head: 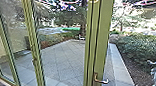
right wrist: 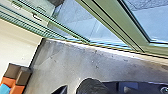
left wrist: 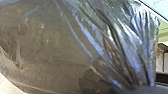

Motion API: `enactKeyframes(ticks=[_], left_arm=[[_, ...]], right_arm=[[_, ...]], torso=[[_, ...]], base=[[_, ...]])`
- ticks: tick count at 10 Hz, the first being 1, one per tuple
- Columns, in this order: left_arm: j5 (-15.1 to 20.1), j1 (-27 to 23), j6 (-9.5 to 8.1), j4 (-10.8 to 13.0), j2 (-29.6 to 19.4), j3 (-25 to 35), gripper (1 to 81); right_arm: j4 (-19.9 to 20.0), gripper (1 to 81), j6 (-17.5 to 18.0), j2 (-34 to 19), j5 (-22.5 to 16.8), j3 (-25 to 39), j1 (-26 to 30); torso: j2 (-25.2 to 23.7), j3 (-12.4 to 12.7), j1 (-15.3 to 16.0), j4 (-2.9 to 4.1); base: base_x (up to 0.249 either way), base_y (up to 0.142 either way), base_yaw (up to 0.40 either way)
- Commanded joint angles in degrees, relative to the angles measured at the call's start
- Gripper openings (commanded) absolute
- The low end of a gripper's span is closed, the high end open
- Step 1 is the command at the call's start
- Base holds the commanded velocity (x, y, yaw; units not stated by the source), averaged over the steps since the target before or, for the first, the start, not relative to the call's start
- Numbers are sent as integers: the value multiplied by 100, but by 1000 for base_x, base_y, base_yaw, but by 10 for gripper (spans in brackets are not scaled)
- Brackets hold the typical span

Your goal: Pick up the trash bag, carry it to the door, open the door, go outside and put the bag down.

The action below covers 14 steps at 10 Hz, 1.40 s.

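Trash bag (left wrist: 50,47) is at the left arm, seen in left wrist view: bulging, thin shiny film, brownish contents showing through but too blurred to identify. Film pleats converge into a tight neck; left end effector (left wrist: 143,90) is closed on it. Right end effector: can't tell whether open or closed.

Head view gives the green door frame (head: 104,34) with its lever handle (head: 102,81), paving (head: 61,60) beyond the glass, bushes (head: 136,45) to the right. Right wrist view adds indoor floor (right wrist: 72,60), pale wall (right wrist: 17,40) and an orange-and-brown blocky item (right wrist: 17,88) beside it.
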Motion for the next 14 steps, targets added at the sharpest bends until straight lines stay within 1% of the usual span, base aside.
enactKeyframes(ticks=[1, 2, 3, 5, 6, 7, 9, 11, 12, 13, 14], left_arm=[[334, -319, 25, -40, -67, 29, 10], [334, -319, 25, -40, -67, 29, 10], [334, -319, 25, -40, -67, 29, 10], [334, -302, 25, -40, -58, 29, 10], [334, -293, 25, -40, -58, 29, 10], [334, -293, 17, -40, -58, 29, 10], [334, -293, 17, -49, -49, 29, 10], [325, -293, 17, -40, -32, 29, 10], [325, -292, 17, -40, -23, 29, 10], [325, -293, 17, -49, -32, 29, 10], [325, -293, 17, -49, -32, 29, 10]], right_arm=[[733, 811, 48, -843, -1237, 8, 1374], [881, 811, 118, -869, -1542, -150, 1743], [917, 811, 242, -825, -1826, -282, 2060], [917, 811, 444, -650, -1913, -467, 2342], [917, 811, 618, -537, -2113, -571, 2622], [909, 811, 848, -439, -2406, -722, 2930], [830, 811, 1261, -280, -2696, -915, 3344], [794, 811, 1569, -34, -2977, -1012, 3782], [671, 811, 1841, 115, -3135, -1065, 4011], [409, 811, 2313, 263, -3214, -1047, 4205], [-100, 811, 3052, 466, -3249, -942, 4345]], torso=[[0, 0, 0, 0], [0, 0, 0, 0], [0, 0, 0, 0], [0, 0, 0, 0], [0, 0, 0, 0], [0, 0, 0, 0], [2, 0, 0, 0], [2, 0, 0, 0], [2, 0, 0, 0], [2, 0, 0, 0], [2, 0, 0, 0]], base=[[0, 0, 0], [0, 0, 0], [0, 0, 0], [0, 0, 0], [0, 0, 0], [0, 0, 0], [0, 0, 0], [0, 0, 0], [0, 0, 0], [0, 0, 0], [0, 0, 0]])
